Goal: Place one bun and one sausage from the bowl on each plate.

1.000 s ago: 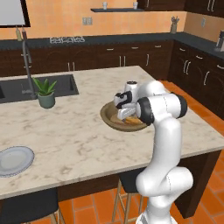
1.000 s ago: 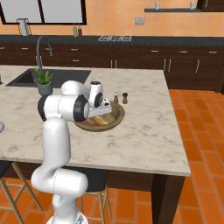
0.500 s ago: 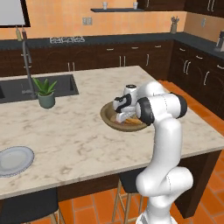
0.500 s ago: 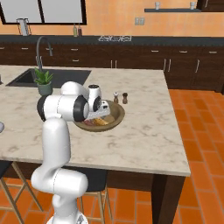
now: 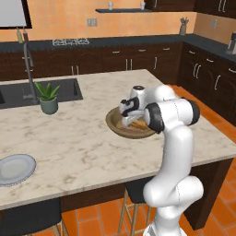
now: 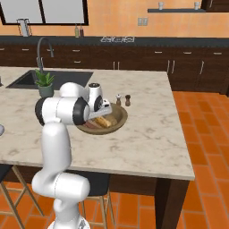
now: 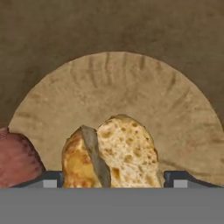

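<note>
The olive-brown bowl [image 5: 112, 123] [image 6: 121, 117] stands on the island's right half. My gripper [image 5: 129, 115] [image 6: 101, 117] [image 7: 113, 177] is down inside it. In the hand view a golden split bun [image 7: 122, 153] fills the gap between my two fingertips [image 7: 52, 178], which press against its sides. A reddish sausage [image 7: 15, 157] lies just left of the bun on the bowl [image 7: 131, 87] floor. More buns [image 6: 106, 121] show in the bowl in the right base view. One light-grey plate [image 5: 14, 168] sits far off at the counter's front left.
A potted plant [image 5: 47, 97] stands by the sink [image 5: 27, 92] with its faucet [image 5: 28, 64]. Two small shakers [image 6: 123, 99] are just behind the bowl. The counter's front edge runs well in front of the bowl.
The fingers have narrowed from wide open onto the bun. The hand has stayed low in the bowl, barely shifting.
</note>
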Tool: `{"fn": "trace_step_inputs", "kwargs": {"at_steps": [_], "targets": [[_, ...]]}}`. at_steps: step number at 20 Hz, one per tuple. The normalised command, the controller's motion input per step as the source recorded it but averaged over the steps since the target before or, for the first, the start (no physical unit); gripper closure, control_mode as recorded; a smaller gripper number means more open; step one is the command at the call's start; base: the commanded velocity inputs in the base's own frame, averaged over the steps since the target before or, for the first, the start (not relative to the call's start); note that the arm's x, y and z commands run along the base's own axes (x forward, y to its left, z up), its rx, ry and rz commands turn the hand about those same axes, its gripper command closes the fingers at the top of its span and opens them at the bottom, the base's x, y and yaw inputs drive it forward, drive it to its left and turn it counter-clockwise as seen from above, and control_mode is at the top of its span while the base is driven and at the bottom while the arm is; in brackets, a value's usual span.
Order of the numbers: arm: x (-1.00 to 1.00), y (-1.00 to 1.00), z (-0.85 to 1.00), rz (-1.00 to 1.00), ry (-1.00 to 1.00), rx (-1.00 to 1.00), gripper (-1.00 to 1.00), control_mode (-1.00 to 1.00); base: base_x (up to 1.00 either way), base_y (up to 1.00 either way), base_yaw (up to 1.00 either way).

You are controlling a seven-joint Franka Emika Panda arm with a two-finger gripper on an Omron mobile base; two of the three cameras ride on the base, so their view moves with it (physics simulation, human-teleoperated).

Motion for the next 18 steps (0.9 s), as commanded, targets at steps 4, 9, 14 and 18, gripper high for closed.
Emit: {"fn": "trace_step_inputs", "kwargs": {"at_steps": [4, 9, 14, 18], "targets": [[-0.19, 0.46, 0.95, 0.0, -0.02, 0.0, 1.0, -1.0, 0.0, 0.0, 0.0], [-0.8, 0.23, 1.0, 0.0, -0.07, 0.0, 1.0, -1.0, 0.0, 0.0, 0.0], [-1.0, 0.05, 0.65, 0.0, -0.28, 0.04, 1.0, -1.0, 0.0, 0.0, 0.0], [-1.0, 0.0, 0.3, -0.01, -0.21, 0.0, 1.0, -1.0, 0.0, 0.0, 0.0]]}}
